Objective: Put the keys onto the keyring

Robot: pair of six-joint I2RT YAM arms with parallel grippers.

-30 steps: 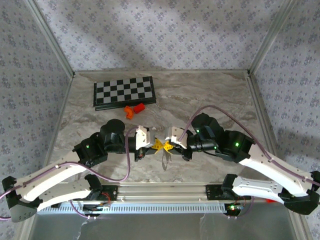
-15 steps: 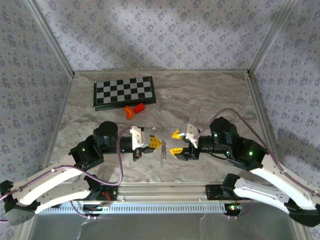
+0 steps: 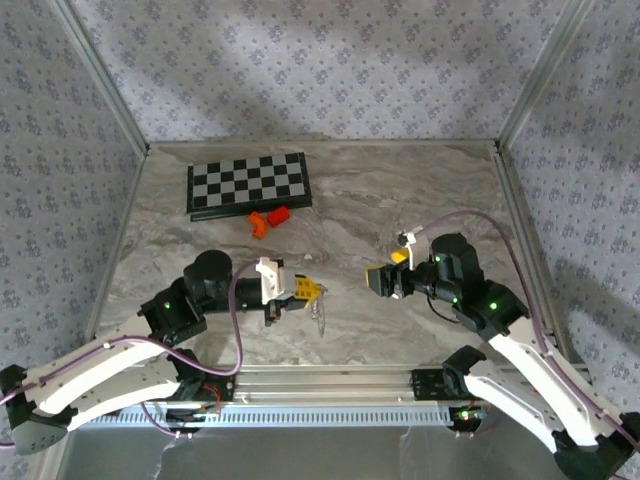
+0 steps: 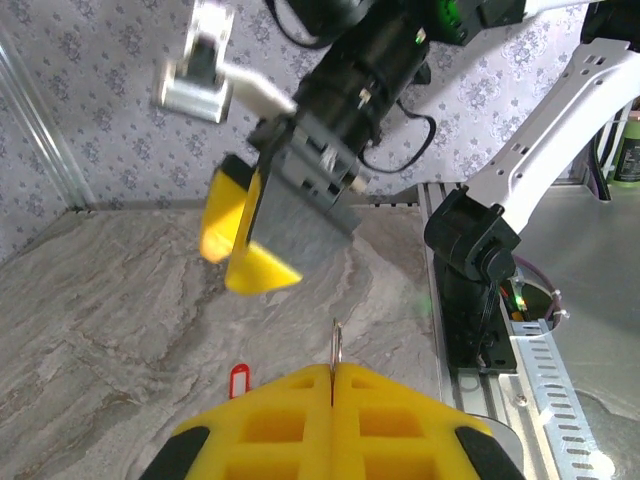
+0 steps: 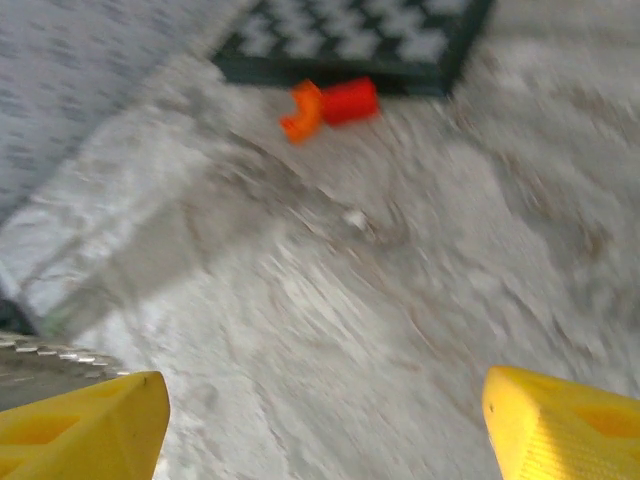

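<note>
Left fingers [image 4: 285,425] pressed together pinching keyring [image 4: 238,381] wire ring, right fingers [image 5: 85,422] spread wide, holding nothing.

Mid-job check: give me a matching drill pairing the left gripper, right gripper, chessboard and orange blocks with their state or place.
1 left gripper
2 right gripper
3 chessboard
4 orange blocks

A far left part of the table
B jaws wide apart
C just in front of the chessboard
D jaws shut on the keyring

Pairs: 1-D, 2-B, 3-A, 4-C
</note>
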